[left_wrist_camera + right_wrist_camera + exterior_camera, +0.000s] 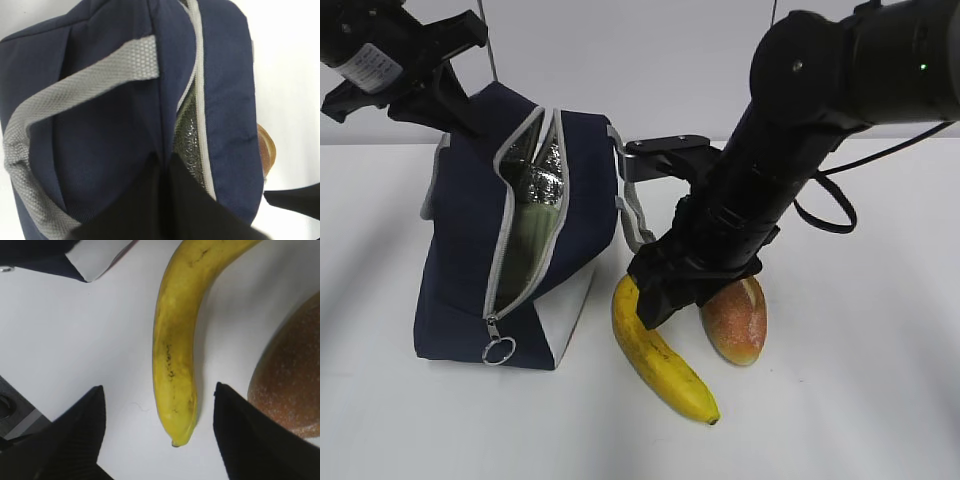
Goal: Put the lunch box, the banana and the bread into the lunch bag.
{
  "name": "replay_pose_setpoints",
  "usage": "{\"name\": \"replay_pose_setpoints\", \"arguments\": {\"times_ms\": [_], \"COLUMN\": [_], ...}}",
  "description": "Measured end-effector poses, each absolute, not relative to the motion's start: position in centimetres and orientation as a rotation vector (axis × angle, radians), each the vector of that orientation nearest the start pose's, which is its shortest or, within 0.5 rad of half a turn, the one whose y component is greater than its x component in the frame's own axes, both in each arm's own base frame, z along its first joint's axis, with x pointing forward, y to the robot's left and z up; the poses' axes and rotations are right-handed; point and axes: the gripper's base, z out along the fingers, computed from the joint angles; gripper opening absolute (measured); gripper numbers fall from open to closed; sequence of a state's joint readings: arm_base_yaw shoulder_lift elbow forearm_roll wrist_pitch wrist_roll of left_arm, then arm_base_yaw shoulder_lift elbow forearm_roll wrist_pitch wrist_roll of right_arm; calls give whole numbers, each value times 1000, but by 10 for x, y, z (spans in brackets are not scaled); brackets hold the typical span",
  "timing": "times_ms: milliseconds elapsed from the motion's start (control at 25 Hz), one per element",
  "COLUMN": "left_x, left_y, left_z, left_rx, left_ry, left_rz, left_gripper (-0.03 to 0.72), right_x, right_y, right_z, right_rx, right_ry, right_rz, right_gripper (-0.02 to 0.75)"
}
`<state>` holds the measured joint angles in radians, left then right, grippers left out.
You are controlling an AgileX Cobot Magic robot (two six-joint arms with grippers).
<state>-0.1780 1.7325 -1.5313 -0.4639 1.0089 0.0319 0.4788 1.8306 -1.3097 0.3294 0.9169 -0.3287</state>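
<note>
- Navy fabric of the lunch bag (460, 250) stands on a white table (860, 400), zipper parted to show silver foil lining (545, 165).
- Left gripper (162, 165) is pressed together on the bag's top edge beside the zipper, pinching the fabric near a grey strap (75, 85).
- Right gripper (157, 405) hangs spread above the tabletop, its two dark fingers (75, 430) straddling the banana (175, 340) without touching it.
- Banana lies just beside the bag; the bread (735, 315) lies just beside the banana, on the side away from the bag.
</note>
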Motion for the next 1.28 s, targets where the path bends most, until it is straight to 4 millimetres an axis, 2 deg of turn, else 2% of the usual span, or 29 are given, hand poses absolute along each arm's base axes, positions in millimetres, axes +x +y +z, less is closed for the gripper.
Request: {"name": "replay_pose_setpoints", "arguments": {"times_ms": [120, 320, 520, 840, 1280], "left_x": [363, 363, 363, 364, 365], "left_y": [-100, -100, -100, -100, -100], "left_z": [315, 315, 315, 315, 315], "left_rx": [66, 66, 66, 66, 67], "left_ry": [2661, 2661, 2661, 2654, 2651], "left_rz": [-649, -649, -649, -639, -632], "left_gripper": [-3, -3, -3, -3, -3], "right_x": [316, 311, 313, 318, 324], "right_y": [200, 217, 218, 223, 227], "right_z": [209, 209, 205, 175, 147], "right_rx": [-944, -964, -926, -918, -909], "right_ry": [2738, 2668, 2672, 2745, 2768], "right_rz": [414, 301, 224, 218, 214], "right_gripper": [497, 497, 497, 497, 496]}}
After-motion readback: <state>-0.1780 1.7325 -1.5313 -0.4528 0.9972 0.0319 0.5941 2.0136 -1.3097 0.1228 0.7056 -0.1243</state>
